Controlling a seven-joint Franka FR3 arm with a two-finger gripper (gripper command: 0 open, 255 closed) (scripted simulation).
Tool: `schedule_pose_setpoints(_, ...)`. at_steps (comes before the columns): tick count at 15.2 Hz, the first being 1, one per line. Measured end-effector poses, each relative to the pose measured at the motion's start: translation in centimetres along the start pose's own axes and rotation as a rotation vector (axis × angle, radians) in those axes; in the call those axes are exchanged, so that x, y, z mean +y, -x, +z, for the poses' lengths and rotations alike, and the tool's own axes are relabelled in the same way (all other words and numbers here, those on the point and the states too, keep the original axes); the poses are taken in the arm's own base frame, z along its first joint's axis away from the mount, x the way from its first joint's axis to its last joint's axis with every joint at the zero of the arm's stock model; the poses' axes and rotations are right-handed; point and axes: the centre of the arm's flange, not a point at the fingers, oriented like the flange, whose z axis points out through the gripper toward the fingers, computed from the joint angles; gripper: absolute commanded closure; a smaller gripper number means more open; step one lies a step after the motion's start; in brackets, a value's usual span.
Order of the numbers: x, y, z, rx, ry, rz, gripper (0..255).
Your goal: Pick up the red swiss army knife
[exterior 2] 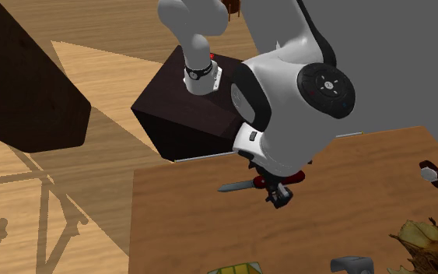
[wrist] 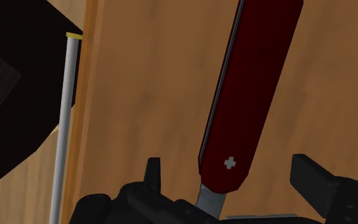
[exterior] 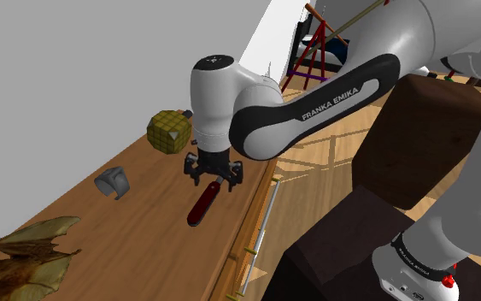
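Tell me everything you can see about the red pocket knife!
The red knife is long and slim, dark red, with a small white cross near one rounded end. A grey blade sticks out of that end. It lies flat on the wooden tabletop, close to the table's edge. The black gripper hangs over the cross end, open, with a finger on either side and neither touching the knife. Only the table touches it.

In the shoulder view the gripper (exterior: 215, 175) covers the far end of the red swiss army knife (exterior: 201, 208). In the second exterior view the arm (exterior 2: 287, 101) hides part of the knife's handle, and the lower edge cuts off a yellow-green faceted block (exterior 2: 236, 269) and a grey object (exterior 2: 353, 265).
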Motion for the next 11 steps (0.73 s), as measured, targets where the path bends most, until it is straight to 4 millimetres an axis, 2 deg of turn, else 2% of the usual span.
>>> schedule_pose_setpoints(1, -0.01, 0.0, 0.23, 0.0, 0.0, 0.0, 255)
schedule_pose_setpoints(11, -0.02, 0.07, 0.4, 0.001, 0.0, 0.0, 255)
